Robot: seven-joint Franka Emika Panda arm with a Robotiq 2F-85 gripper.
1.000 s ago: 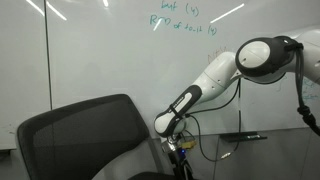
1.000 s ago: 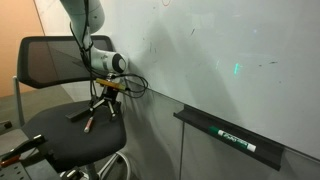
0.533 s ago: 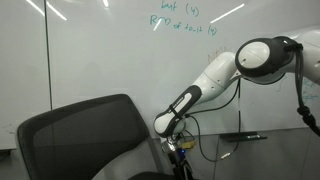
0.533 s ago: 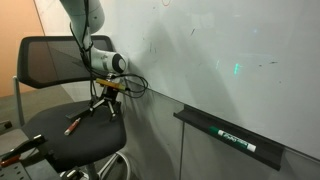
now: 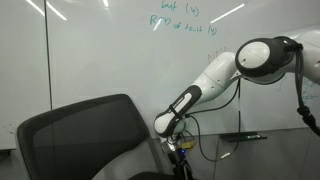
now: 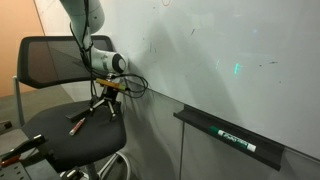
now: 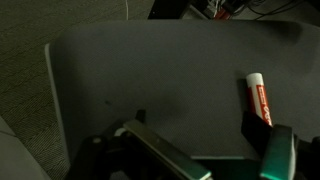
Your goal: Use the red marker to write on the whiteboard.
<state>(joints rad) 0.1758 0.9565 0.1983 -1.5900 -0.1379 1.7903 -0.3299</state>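
One chair (image 6: pixel 50 66) stands at left. The red marker (image 6: pixel 75 124) lies flat on its seat, apart from the gripper (image 6: pixel 104 107). The gripper hangs low over the seat just right of the marker. In the wrist view its fingers (image 7: pixel 278 150) are spread wide with nothing between them. The whiteboard (image 6: pixel 230 50) runs behind and to the right, with a tray (image 6: pixel 215 128) below it.

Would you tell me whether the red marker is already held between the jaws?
No, the red marker lies on the black chair seat in the wrist view, apart from the gripper and its open jaws.
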